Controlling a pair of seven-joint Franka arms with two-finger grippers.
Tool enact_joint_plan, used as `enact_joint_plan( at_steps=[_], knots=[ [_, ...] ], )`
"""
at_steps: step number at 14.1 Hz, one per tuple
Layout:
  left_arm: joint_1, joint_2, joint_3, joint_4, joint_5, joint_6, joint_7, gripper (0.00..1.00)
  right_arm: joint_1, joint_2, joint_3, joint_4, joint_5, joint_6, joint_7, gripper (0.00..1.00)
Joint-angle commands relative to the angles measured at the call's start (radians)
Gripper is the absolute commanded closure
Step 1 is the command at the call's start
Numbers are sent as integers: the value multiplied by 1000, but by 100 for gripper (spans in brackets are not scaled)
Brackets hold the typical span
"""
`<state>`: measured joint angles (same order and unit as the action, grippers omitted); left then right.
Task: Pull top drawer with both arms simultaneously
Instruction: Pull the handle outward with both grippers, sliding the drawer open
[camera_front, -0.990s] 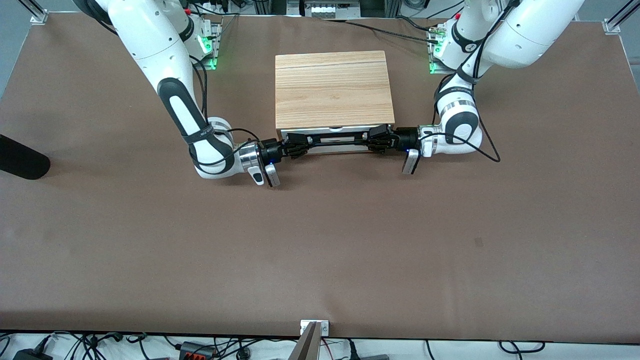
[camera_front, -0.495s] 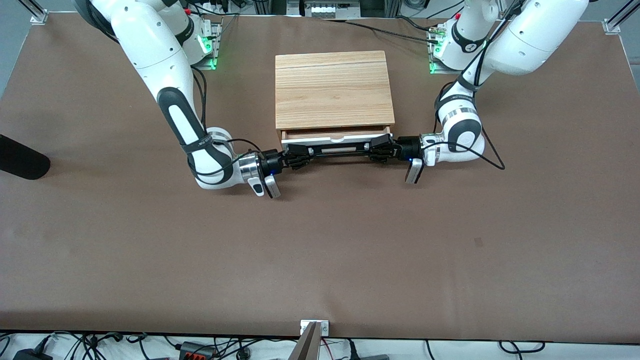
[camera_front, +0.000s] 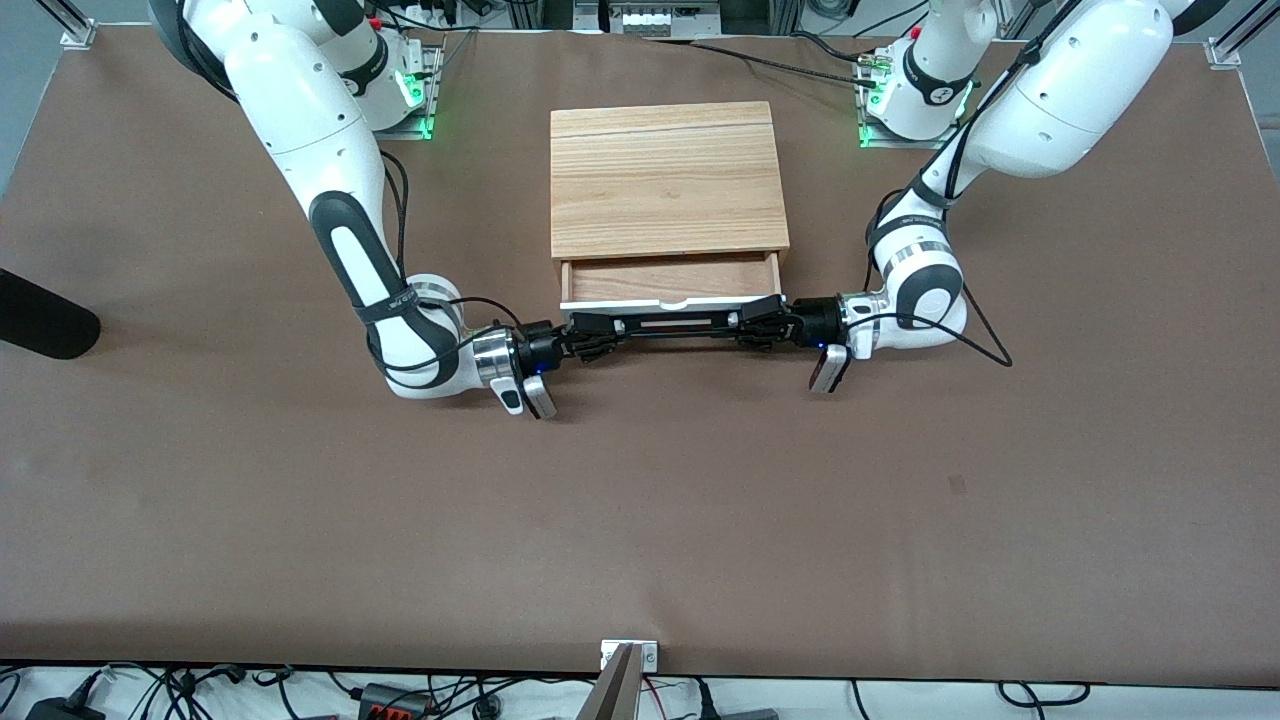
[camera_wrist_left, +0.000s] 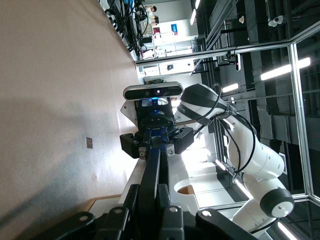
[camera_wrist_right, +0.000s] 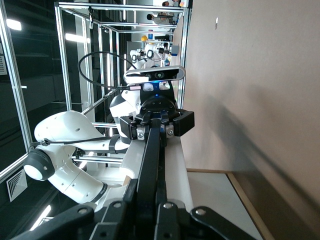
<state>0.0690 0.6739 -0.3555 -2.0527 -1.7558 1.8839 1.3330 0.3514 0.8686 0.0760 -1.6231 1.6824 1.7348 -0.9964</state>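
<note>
Front view shows the shallow top drawer (camera_front: 670, 283) with white front panel and brownish wood inside, drawn partway out of the light wood cabinet (camera_front: 665, 180) toward the front camera, at the middle of the brown table (camera_front: 640, 520). Long black bar handle (camera_front: 672, 323) runs along the white front, held at both ends. Left gripper (camera_front: 757, 322), black and two-fingered, clenched on the handle end toward the left arm's end of the table; right gripper (camera_front: 590, 334) clenched on the end toward the right arm's end. Left wrist view looks down the bar (camera_wrist_left: 152, 175) to the right gripper (camera_wrist_left: 156, 142) closed around it; right wrist view looks the same way along the bar (camera_wrist_right: 149, 165) to the left gripper (camera_wrist_right: 156, 125), likewise closed.

Judged from this: mid-pull, with more travel probably left. Main risk is uneven pulling: one arm leading would skew the drawer and jam it in its slot, or twist the bar in the fingers until a grip slips off. Light cabinet might also slide along the table rather than release the drawer. Pulling too far could bring the drawer out altogether.
</note>
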Motion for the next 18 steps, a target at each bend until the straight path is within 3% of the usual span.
enact_joint_plan(
  at_steps=[1,6,7,8,9,10,18],
  knots=[
    [-17,99,1,126,-16,24,57,99,17,92,5,118,22,32,-47,100],
    [-15,104,3,137,-16,24,55,99,17,99,-9,149,20,35,2,100],
    [-15,104,3,137,-16,24,55,88,17,99,-7,149,20,37,2,100],
    [-18,104,3,137,-16,26,55,66,17,101,-8,149,20,38,2,99],
    [-21,104,3,132,-16,26,64,24,17,99,-7,149,25,41,8,51],
    [-21,102,3,129,-16,35,72,0,15,98,-8,149,22,45,21,1],
    [-8,93,1,128,-8,41,60,0,9,87,-7,186,25,45,111,0]
  ],
)
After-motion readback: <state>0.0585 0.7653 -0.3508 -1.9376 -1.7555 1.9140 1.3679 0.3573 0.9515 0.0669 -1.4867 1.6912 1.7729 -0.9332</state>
